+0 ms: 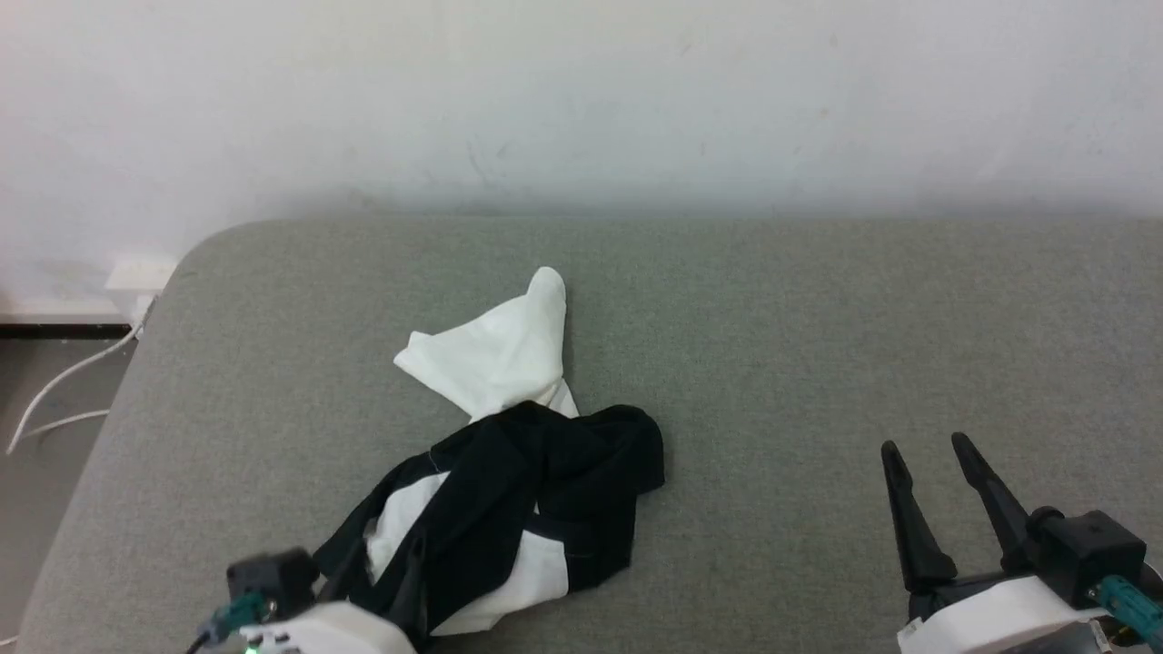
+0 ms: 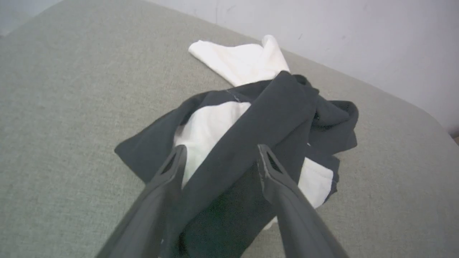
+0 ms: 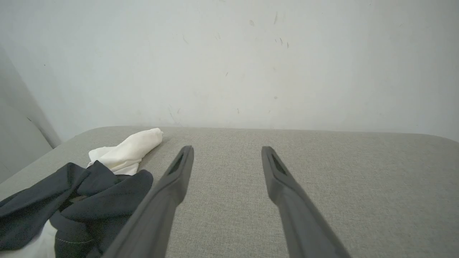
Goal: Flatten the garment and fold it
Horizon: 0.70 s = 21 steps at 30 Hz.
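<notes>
Crumpled white jersey shirt with long black sleeves (image 1: pixel 509 490) sits in a heap on the grey fabric-covered worktop (image 1: pixel 818 318), left of centre in the head view, lower half of the frame. A white point of cloth pokes toward the top of the frame, with the black sleeves piled over the near part.

Left end effector (image 2: pixel 220 152) is right on it! In the left wrist view its two dark fingers stand wide apart at the bottom centre, and a black band of the shirt (image 2: pixel 272 114) runs up between them; the fingers are spread, not pinching it. Whether the tips touch the cloth, I cannot tell.

Over at the lower right of the head view, the right end effector (image 1: pixel 927 447) is spread wide too, holding nothing, well apart from the heap. In the right wrist view, that end effector (image 3: pixel 227 148) points at bare worktop (image 3: pixel 322 179), with the shirt (image 3: pixel 89 186) off in the lower left corner. Pale wall (image 1: pixel 581 91) runs across the top.
</notes>
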{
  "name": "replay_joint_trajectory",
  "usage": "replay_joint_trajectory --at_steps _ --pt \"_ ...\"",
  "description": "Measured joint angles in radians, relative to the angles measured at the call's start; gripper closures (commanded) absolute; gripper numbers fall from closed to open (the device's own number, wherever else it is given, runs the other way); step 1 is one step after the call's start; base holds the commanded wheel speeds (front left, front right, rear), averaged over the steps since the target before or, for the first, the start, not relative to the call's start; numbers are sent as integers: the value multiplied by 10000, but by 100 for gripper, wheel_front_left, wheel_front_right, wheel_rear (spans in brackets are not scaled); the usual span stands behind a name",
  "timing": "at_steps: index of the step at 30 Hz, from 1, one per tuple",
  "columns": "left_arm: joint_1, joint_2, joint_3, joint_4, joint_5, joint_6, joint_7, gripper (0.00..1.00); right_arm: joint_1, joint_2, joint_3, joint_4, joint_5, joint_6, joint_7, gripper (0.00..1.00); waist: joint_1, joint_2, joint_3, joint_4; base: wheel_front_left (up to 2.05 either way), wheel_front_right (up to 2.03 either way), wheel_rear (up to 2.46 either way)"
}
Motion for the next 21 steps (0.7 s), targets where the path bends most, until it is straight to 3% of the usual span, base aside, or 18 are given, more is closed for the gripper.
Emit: replay_joint_trajectory --at_steps 5,12,13,14,15,18,21 --pt "-1154 339 -573 -19 437 -500 460 0 1 -4 86 -6 0 0 27 0 0 0 -153 -31 0 0 0" --pt "-2182 754 -1396 1340 604 -1181 1987 0 8 -4 155 29 23 0 21 0 1 0 -173 -421 0 0 0" --pt "-2265 855 -1461 1547 706 -1200 2157 30 12 -2 146 44 25 0 17 0 0 0 -172 -475 0 0 0" --pt "-2324 953 -1496 1710 790 -1206 2238 75 23 -2 127 59 36 0 12 0 0 0 -171 -524 0 0 0" --pt "-2368 1022 -1486 1833 815 -1206 2240 100 34 -2 109 75 48 0 8 0 0 0 -168 -562 0 0 0" --pt "-2509 1218 -1354 1975 961 -1164 2048 100 80 -4 61 109 113 0 -17 0 1 0 -146 -598 0 0 0" --pt "-2538 1444 -823 1816 1001 -752 1561 100 90 -4 17 121 115 0 -59 0 1 0 -136 -544 0 0 0"
